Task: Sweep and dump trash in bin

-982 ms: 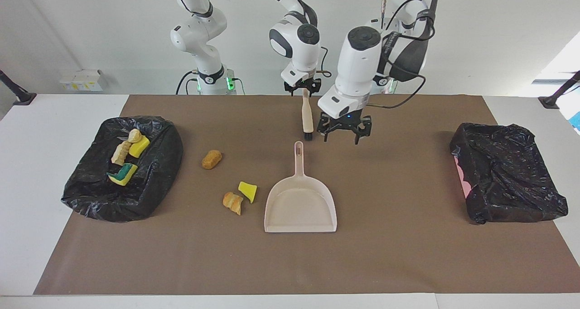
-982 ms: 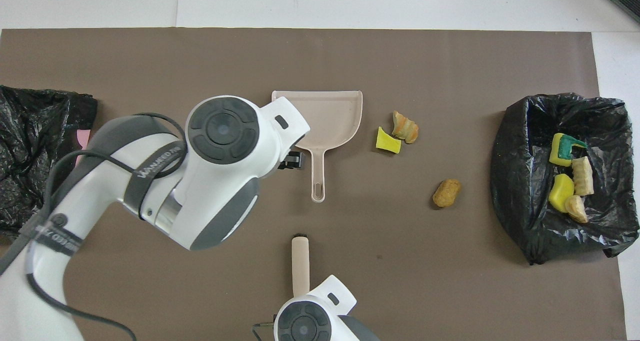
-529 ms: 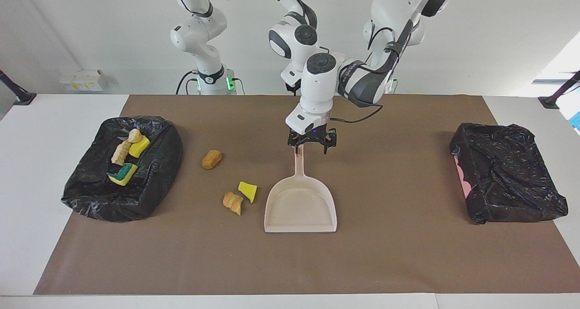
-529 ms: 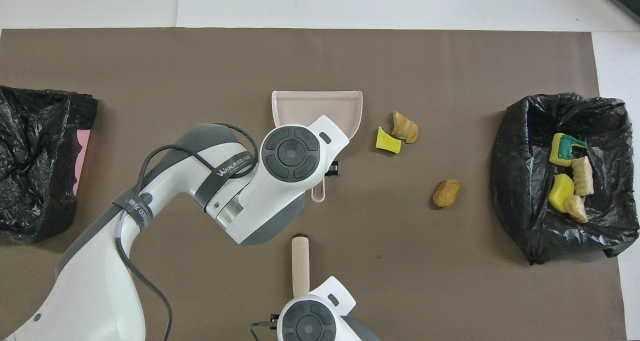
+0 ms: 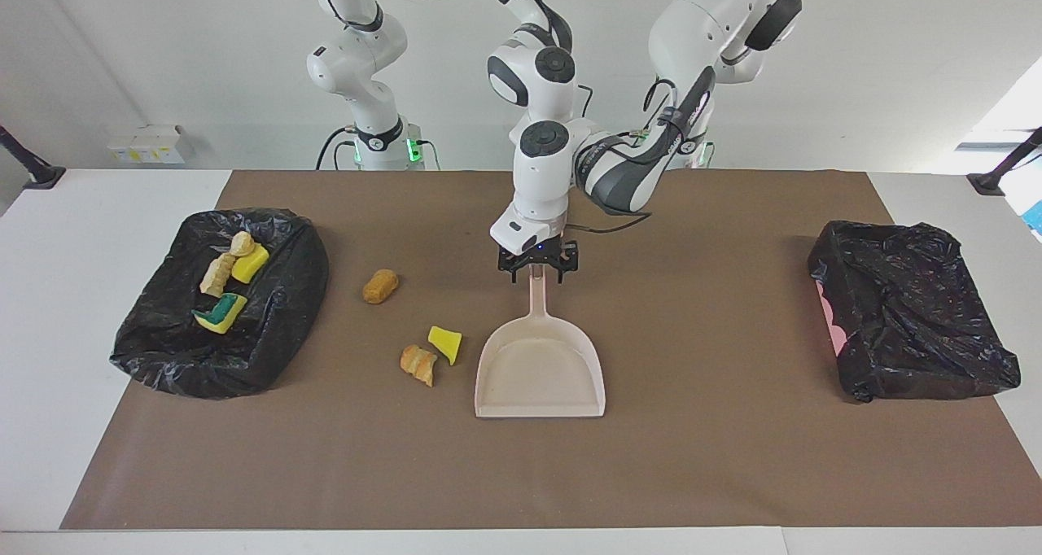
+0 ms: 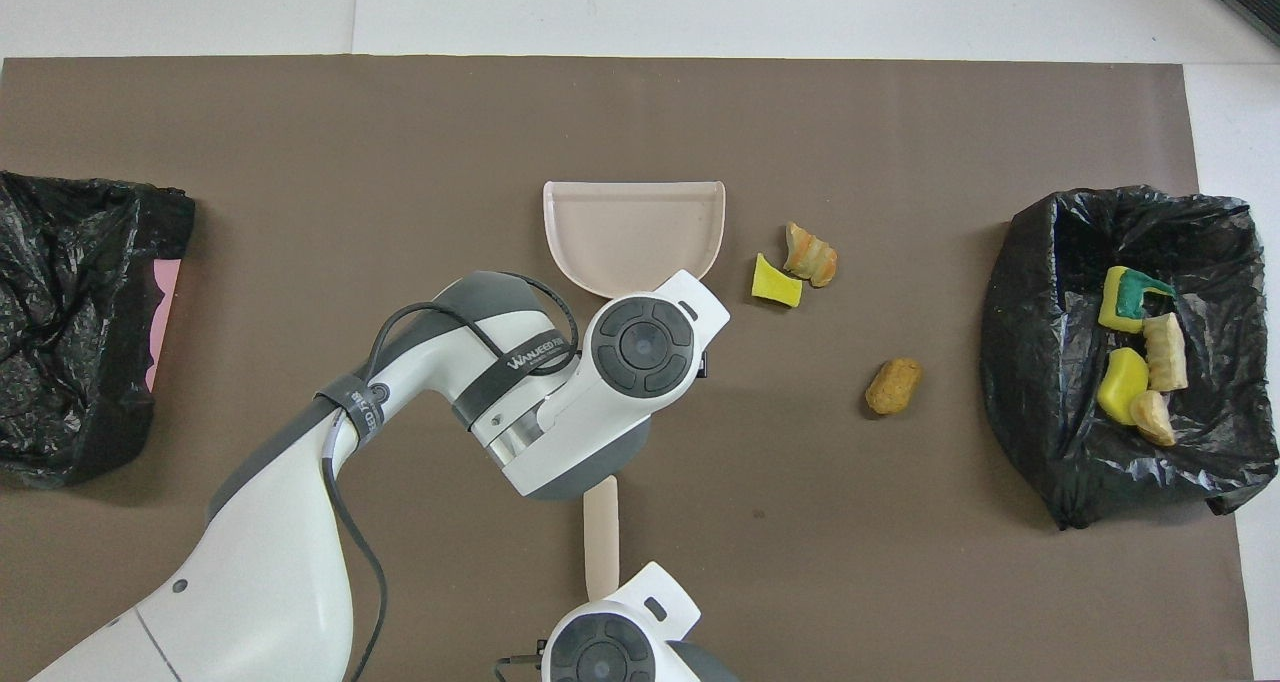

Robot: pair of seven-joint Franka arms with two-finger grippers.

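Note:
The pale pink dustpan (image 5: 540,372) (image 6: 634,232) lies mid-mat, its mouth pointing away from the robots. My left gripper (image 5: 537,268) is low at the end of the dustpan's handle, open, with a finger on each side of it. Three pieces of trash lie on the mat beside the pan toward the right arm's end: a yellow sponge bit (image 5: 445,343) (image 6: 776,284), a golden piece (image 5: 418,364) and a brown piece (image 5: 380,286). Several more lie in the black-lined bin (image 5: 163,351) (image 6: 1040,362). The beige brush handle (image 6: 601,537) sticks out from under my right gripper (image 6: 612,642).
A second black bag (image 5: 912,319) (image 6: 70,322) with pink showing at one edge lies at the left arm's end of the brown mat (image 5: 733,474). In the facing view the left arm hides the brush and the right gripper.
The left arm has swung across from beside the dustpan and lowered its gripper around the handle's end. The right arm, the brush, the dustpan and the trash have stayed put.

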